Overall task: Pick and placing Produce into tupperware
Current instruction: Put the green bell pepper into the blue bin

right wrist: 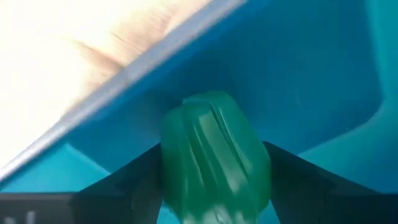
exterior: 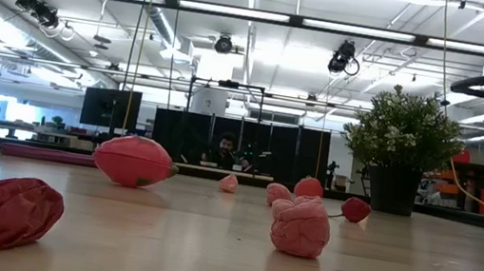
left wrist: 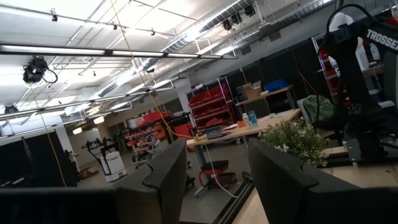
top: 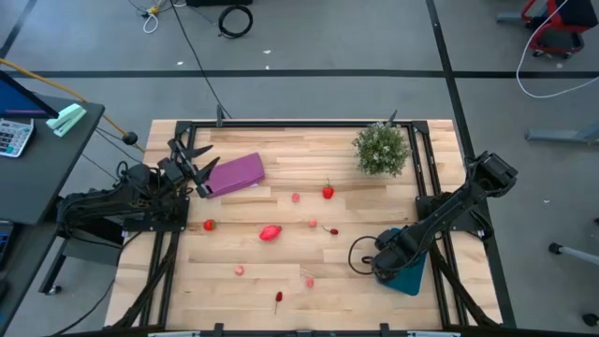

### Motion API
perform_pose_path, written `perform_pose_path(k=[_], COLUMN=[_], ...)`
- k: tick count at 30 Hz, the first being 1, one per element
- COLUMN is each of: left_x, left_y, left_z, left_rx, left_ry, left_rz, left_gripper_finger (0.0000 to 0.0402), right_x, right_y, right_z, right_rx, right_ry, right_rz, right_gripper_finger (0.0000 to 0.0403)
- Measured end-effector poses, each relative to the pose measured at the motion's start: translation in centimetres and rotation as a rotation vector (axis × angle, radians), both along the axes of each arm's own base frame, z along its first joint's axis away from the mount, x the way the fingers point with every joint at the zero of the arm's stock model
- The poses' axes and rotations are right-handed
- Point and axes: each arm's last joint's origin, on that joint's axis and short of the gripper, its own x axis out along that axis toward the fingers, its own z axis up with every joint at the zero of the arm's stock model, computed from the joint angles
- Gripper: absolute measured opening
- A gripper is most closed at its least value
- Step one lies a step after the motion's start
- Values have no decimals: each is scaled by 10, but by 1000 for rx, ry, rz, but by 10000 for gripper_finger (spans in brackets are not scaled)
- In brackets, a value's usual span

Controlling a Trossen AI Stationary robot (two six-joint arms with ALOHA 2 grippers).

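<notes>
Green produce (right wrist: 214, 155) in right pincer (right wrist: 211, 177)

Purple flat block (top: 233, 174) far-left; potted plant (top: 381, 149) far-right.

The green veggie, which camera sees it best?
The right wrist view: the green veggie fills the picture between the right end effector's fingers, over the tupperware. In the high view the arm hides it. The low and left wrist views miss it.

Nine red and pink produce (top: 270, 233), one green piece (right wrist: 214, 158), one tupperware (top: 410, 278)
</notes>
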Motion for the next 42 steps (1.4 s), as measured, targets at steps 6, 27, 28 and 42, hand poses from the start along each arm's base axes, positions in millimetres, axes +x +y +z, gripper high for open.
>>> perform_pose_path(k=[6, 27, 28, 42], left_x=[0, 0, 0, 0], left_y=[0, 0, 0, 0], left_z=[0, 0, 0, 0], left_rx=[1, 1, 1, 1], left_ry=[0, 0, 0, 0], left_rz=[0, 0, 0, 0], left_gripper_finger=[180, 180, 180, 180], right_x=[2, 7, 8, 2], right_y=[5, 5, 5, 3], right_z=[6, 9, 9, 10], right_rx=[91, 30, 32, 52], right_ry=[39, -46, -50, 12], right_rz=[4, 46, 58, 112], right_gripper_finger=[263, 271, 272, 300])
